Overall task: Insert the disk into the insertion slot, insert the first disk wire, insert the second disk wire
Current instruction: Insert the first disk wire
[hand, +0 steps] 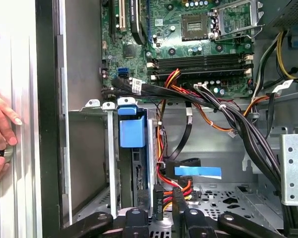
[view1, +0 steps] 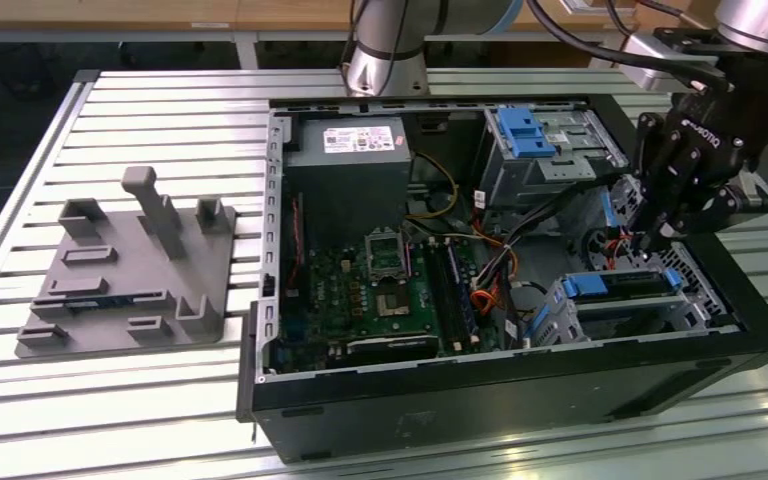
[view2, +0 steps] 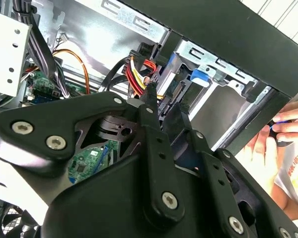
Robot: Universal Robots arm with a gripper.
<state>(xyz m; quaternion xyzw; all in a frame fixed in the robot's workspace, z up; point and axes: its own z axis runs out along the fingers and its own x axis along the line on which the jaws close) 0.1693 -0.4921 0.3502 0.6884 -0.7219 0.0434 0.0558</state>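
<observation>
Two fingers [hand: 180,206] of the gripper [hand: 156,203] pinch a black wire plug [hand: 158,194], red, yellow and black leads [hand: 162,174] trailing. Just beyond the fingertips lies the disk [view1: 628,284], seated in the insertion slot [view1: 564,320] at the exterior view's right, connector edge facing the plug; contact cannot be told.

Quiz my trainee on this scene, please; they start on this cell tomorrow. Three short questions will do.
1. True or false: the disk sits in the insertion slot.
2. What does the hand pinch? A: a black connector; B: a memory stick; C: a screwdriver.
3. On which side of the exterior view does the grey fixture plate lie?
Key: 1 true; 2 A; 3 left.
</observation>
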